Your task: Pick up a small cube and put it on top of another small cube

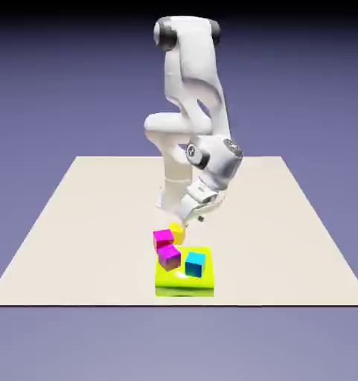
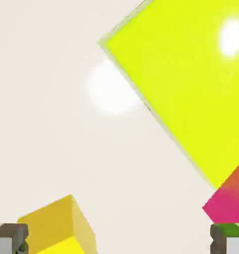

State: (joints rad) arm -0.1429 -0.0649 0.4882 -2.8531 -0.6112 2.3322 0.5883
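Approach step: the white arm's fingers (image 2: 119, 240), spread wide and empty, hover above the small pale-yellow cube (image 1: 177, 233) on the beige worktop (image 1: 77, 223), just beyond the large lime-yellow block (image 1: 183, 284). Next: centre, descend, close.

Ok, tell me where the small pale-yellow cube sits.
In the exterior view the small pale-yellow cube sits on the table under the gripper, beside a magenta cube, behind the lime-yellow block.

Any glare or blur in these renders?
Hand view: white glare spots on the cream table and on the large flat lime-yellow block; the small pale-yellow cube is cropped by the bottom edge. Exterior view: soft, slightly blurred, no harsh shadows.
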